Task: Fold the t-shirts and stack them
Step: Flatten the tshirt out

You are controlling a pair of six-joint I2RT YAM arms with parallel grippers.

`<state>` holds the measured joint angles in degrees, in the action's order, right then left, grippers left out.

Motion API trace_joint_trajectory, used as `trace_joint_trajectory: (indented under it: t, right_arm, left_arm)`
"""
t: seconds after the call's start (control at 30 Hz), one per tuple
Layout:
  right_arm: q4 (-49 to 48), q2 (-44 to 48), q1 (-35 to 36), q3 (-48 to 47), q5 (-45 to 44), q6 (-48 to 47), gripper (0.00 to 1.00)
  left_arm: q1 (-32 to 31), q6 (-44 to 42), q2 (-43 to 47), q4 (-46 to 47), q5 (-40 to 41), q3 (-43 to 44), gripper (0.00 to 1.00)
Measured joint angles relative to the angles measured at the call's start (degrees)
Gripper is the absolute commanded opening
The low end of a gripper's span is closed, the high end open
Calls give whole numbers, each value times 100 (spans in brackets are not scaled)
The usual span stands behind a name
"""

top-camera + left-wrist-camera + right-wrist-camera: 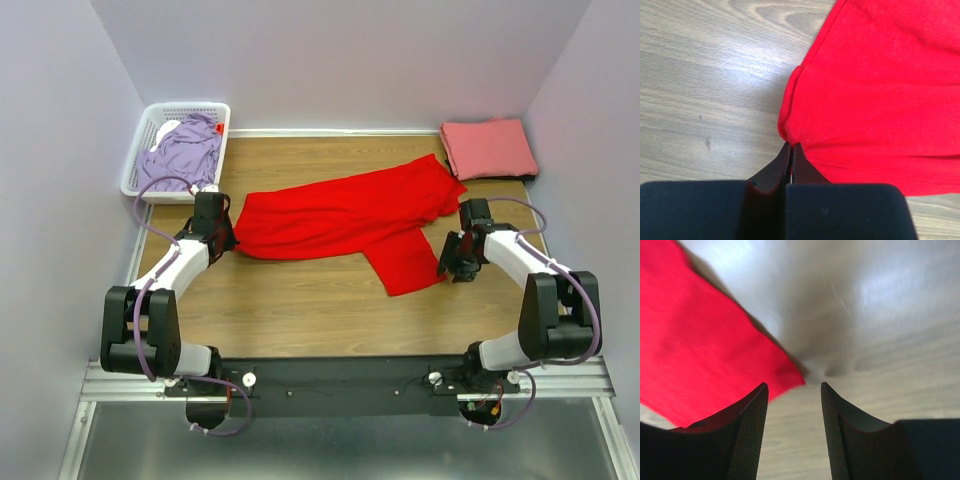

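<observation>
We see the red t-shirt point(340, 215) lying rumpled from left gripper point(225, 245) to right gripper point(447, 268); the pink t-shirt point(488, 148) lies folded beyond the right, the lavender t-shirt point(183, 150) bunched beyond the left.

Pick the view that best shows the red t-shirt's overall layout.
Top external: the whole red t-shirt lies stretched across the table. Left wrist shows only one edge, puckered at the shut tips of the left gripper. Right wrist shows just a corner at the gap between the open right gripper's fingertips.

The whole counter point(300, 310) is seen from above and behind the arms point(180, 265). Each wrist view is taken close over it, past its own fingers point(747, 430); the red shirt point(340, 215) is shared by all three.
</observation>
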<state>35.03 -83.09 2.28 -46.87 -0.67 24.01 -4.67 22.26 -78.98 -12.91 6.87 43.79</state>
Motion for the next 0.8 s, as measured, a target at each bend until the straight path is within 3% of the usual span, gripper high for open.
trace_joint_trajectory:
  t: [0.8]
  right_arm:
    - [197,-142,627,7,-715,358,54]
  left_arm:
    - [0,0,2,0,-2,0,0]
